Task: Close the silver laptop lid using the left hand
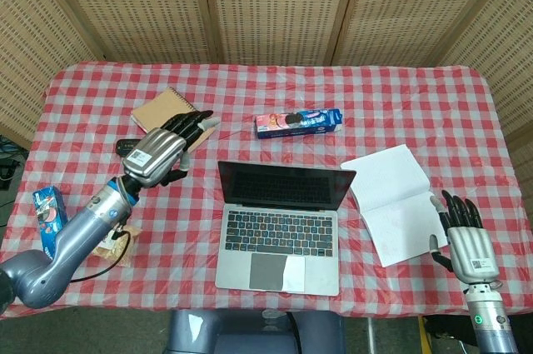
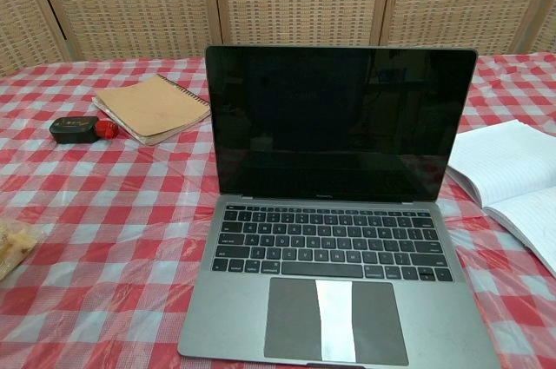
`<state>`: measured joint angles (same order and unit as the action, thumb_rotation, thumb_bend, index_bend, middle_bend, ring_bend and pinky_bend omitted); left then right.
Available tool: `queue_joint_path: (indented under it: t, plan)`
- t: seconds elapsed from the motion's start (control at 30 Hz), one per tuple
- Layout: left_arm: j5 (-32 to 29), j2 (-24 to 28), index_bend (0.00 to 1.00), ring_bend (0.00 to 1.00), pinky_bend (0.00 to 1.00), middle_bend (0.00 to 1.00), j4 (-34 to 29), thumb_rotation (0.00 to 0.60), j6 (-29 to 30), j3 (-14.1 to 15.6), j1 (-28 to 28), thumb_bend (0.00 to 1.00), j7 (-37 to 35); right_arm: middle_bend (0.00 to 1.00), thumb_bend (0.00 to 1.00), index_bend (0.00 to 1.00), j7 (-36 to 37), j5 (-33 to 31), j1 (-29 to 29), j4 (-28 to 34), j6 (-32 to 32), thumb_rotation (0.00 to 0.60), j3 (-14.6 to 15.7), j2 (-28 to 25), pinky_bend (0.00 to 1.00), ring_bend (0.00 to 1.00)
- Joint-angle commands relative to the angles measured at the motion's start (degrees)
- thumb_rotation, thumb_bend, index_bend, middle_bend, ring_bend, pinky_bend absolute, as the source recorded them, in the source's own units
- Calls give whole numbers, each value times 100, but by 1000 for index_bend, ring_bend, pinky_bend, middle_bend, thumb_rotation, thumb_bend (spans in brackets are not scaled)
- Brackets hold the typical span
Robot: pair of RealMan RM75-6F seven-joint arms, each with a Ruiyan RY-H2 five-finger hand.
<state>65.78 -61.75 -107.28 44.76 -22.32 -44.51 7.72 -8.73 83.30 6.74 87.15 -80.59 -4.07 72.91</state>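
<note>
Wicker screens stand behind the red checked tablecloth (image 1: 416, 104). I see the silver laptop (image 1: 281, 225) open at the near middle, screen upright. My left hand (image 1: 162, 150) hovers over the tan notebook (image 1: 162, 112), left of the lid, fingers extended and slightly apart, holding nothing. My right hand (image 1: 466, 237) sits near the white open notebook (image 1: 387, 196), fingers spread, empty.

The whole tabletop (image 1: 416, 87) is seen steeply from above in the head view, with the laptop (image 1: 281, 225) central. From low and close, the laptop (image 2: 339, 213) is faced screen-on in the chest view.
</note>
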Motion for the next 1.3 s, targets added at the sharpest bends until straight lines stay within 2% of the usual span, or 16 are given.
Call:
queue_joint_path:
  t: [0.03, 0.33, 0.63, 0.97, 1.13, 1.3]
  plan:
    - [-352, -337, 92, 0, 138, 0, 342, 600, -195, -54, -444, 1000, 218, 0, 744, 0, 37, -71, 4, -6, 9, 600, -44, -30, 0, 0]
    - [-1248, -960, 189, 67, 222, 5, 926, 600, -473, 9, -1411, 1000, 697, 0, 744, 0, 88, -206, -2, 30, 23, 600, -99, -101, 0, 0]
    - [-2221, -1516, 198, 77, 230, 8, 1524, 600, -735, 180, -2258, 1000, 913, 0, 743, 0, 176, -316, 13, 18, 97, 600, -126, -145, 0, 0]
    - [-2868, -1883, 233, 108, 240, 45, 1868, 600, -838, 356, -2884, 1000, 1062, 0, 744, 0, 324, -389, 10, 5, 124, 600, -154, -199, 0, 0]
    - [-2985, -2052, 260, 143, 260, 81, 1918, 600, -750, 400, -3098, 1000, 1057, 0, 745, 0, 407, -423, -9, 3, 83, 600, -189, -241, 0, 0]
    - [-3117, -2142, 328, 212, 312, 162, 1901, 600, -635, 421, -3219, 1000, 1007, 0, 744, 0, 445, -405, -12, 11, 87, 600, -172, -256, 0, 0]
